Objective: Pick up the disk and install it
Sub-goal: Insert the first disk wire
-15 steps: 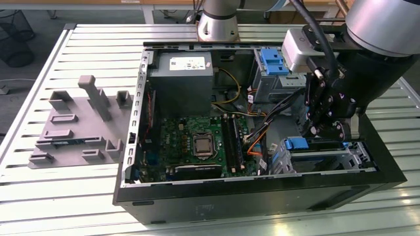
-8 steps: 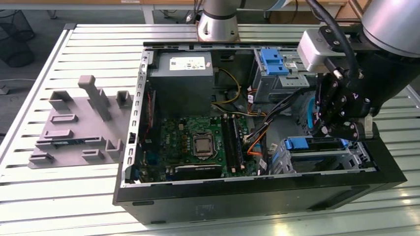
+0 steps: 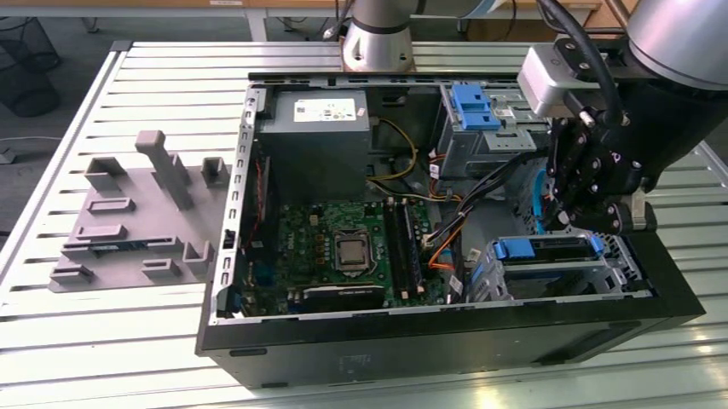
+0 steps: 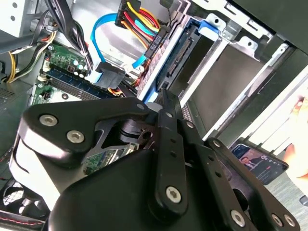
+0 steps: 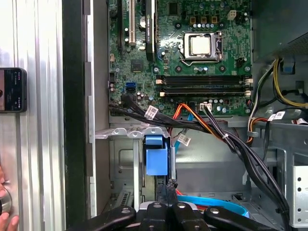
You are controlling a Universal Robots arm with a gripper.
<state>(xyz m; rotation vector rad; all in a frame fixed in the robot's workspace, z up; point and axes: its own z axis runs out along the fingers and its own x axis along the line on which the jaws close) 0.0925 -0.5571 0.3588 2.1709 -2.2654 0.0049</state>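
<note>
One disk (image 3: pixel 548 249) sits in the drive cage (image 3: pixel 620 277) at the computer case's (image 3: pixel 455 341) corner, on the exterior view's right, its blue bracket running across that view. We see the gripper (image 5: pixel 168 186) right above one bracket end, clenched and apparently touching it. We cannot tell whether it pinches anything.

A slatted aluminium table (image 3: pixel 68 341) takes up most of the space in front of me, its pale ribs bright under even light. Past its far edge the floor (image 3: pixel 85 25) is dark grey, and a black mesh waste bin (image 3: pixel 23 60) stands at the exterior view's left. A wood-edged desk (image 3: pixel 285 4) runs along behind.
</note>
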